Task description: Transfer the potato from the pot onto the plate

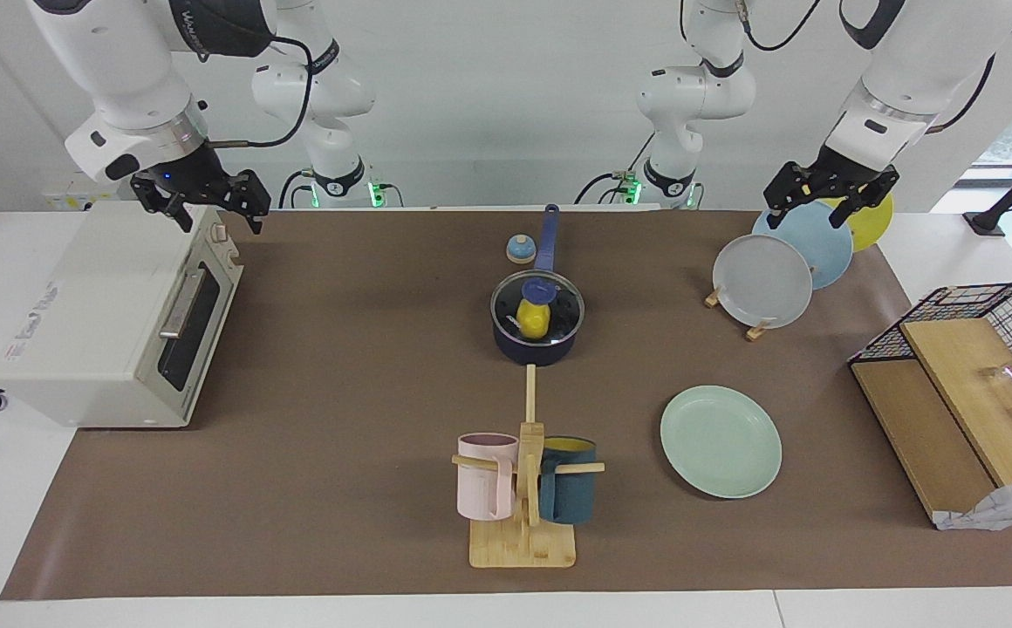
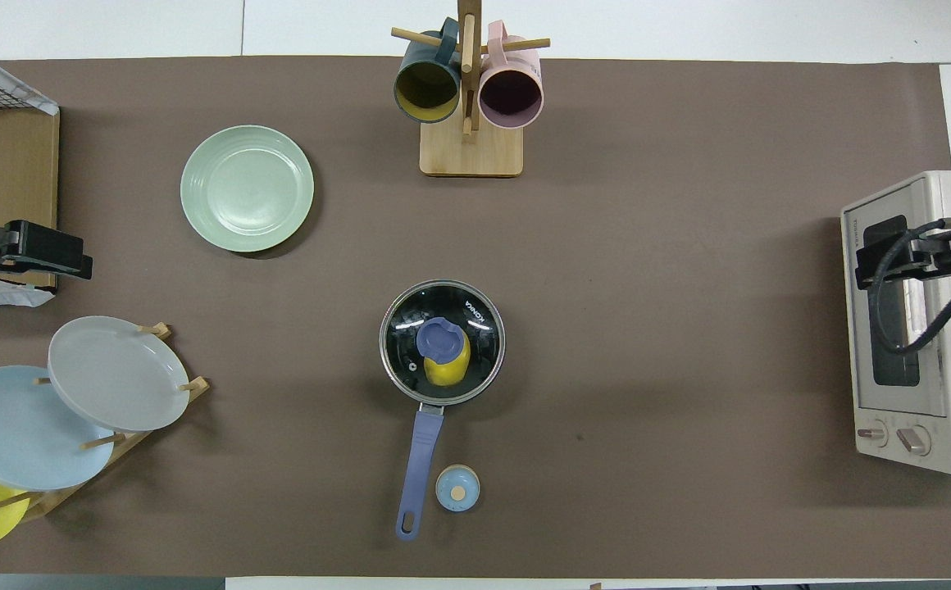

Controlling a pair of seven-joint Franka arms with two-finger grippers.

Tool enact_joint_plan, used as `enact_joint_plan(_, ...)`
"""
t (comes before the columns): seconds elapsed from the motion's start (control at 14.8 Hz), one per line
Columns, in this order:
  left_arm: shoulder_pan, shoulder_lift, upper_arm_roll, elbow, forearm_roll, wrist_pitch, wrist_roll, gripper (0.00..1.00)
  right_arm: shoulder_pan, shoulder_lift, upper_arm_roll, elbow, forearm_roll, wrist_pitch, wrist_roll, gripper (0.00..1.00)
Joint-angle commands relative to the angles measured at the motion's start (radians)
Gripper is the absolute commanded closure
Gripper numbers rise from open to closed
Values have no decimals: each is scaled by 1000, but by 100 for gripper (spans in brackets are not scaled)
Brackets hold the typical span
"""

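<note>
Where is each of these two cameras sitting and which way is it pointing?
Facing view: high across the table, looking at the robots; both arms hang in from the top, the right end effector over the toaster oven, the left end effector over the plate rack.
Overhead view: above the robots' end, looking steeply down; only the end effectors show at the edges.
Both share the lidded pot holding the potato, the plate and the mug stand, half a turn apart.

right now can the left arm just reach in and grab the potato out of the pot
Probably not yet. A glass lid with a blue knob sits on the pot, covering the potato. The left gripper hangs over the plate rack, nothing between it and the pot, so the lid must come off first.
</note>
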Motion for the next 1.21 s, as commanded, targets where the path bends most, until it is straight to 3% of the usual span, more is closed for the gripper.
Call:
enact_joint_plan(0.0,1,-16,-3,-12,-6,3,-8,0,-14,-14,6,-17,9,9,-22,0)
enact_joint_plan(0.61,1,-16,-3,-12,-6,2,-8,0,-5,-17,6,-20,9,11,-16,0)
enact_joint_plan(0.94,1,-16,-3,-12,-6,-2,-8,0,-6,-44,12,-86,11,46,-37,0)
enact_joint_plan(1.15,1,-16,-3,-12,-6,-2,-10,0,27,-38,19,-86,81,86,-48,0)
